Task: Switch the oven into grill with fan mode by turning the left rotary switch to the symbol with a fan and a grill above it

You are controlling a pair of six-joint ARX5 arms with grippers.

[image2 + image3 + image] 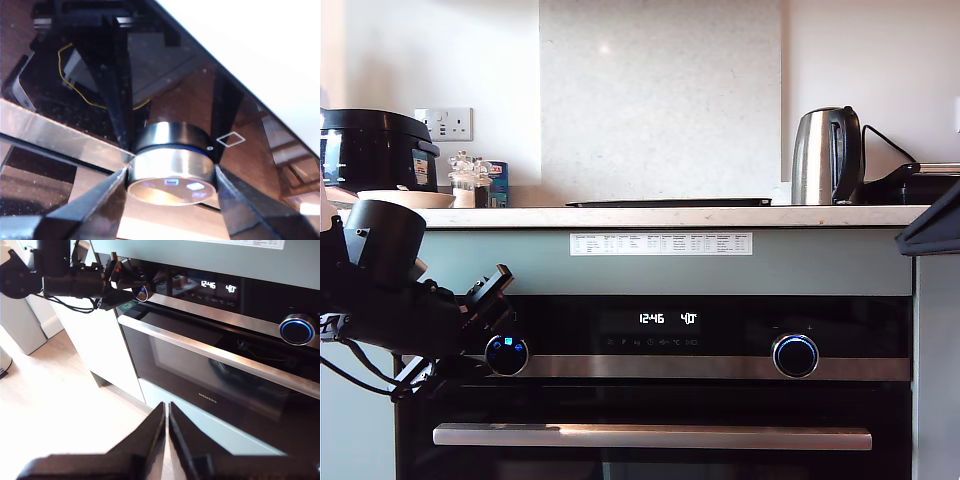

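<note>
Where the oven fills the lower half of the exterior view, two knobs sit on its one steel strip; the left switch lies at 9 o'clock of the display, the ringed knob at 3 o'clock of it; one bar handle runs beneath both. One display reads 12:46 and 40. My first gripper straddles the left switch, one finger on each flank, two in all, touching or nearly touching its chrome rim; I cannot tell for sure whether they grip it. The switch face shows two small lit icons in the first wrist view. My second gripper hangs well apart from the oven, above the wood floor, its two fingers pressed together on nothing. On the counter: one kettle toward 1 o'clock, one black cooker toward 10 o'clock, one wall socket.
</note>
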